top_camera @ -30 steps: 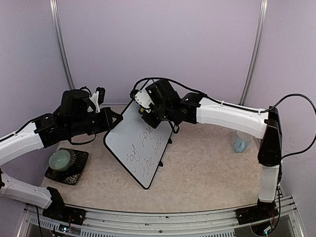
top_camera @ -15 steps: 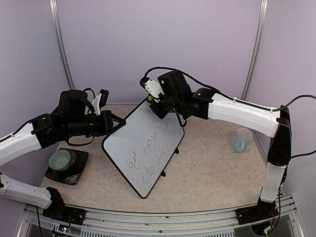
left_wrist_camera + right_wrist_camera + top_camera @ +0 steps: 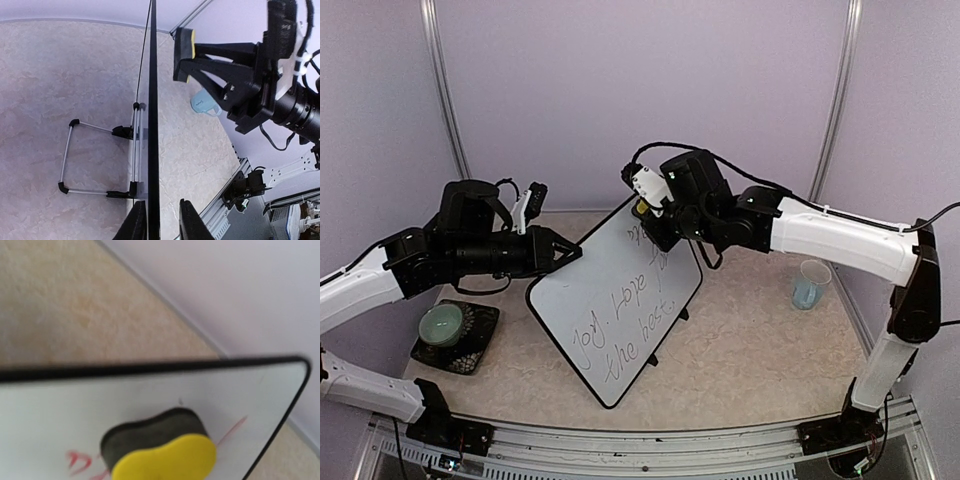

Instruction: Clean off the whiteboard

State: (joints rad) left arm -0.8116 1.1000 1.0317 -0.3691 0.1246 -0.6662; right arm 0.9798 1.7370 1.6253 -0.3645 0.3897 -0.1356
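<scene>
Some writing (image 3: 620, 330) is wiped from the whiteboard (image 3: 570, 290) already; right fingers (image 3: 212, 50) clamp the eraser (image 3: 165, 452), left fingers (image 3: 190, 222) straddle the board's edge, apart.

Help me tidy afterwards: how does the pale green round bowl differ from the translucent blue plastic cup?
The bowl is low and wide; the cup is taller and narrower. The bowl sits on a black square mat at left; the cup stands on the bare beige tabletop at right. Both are upright.
</scene>
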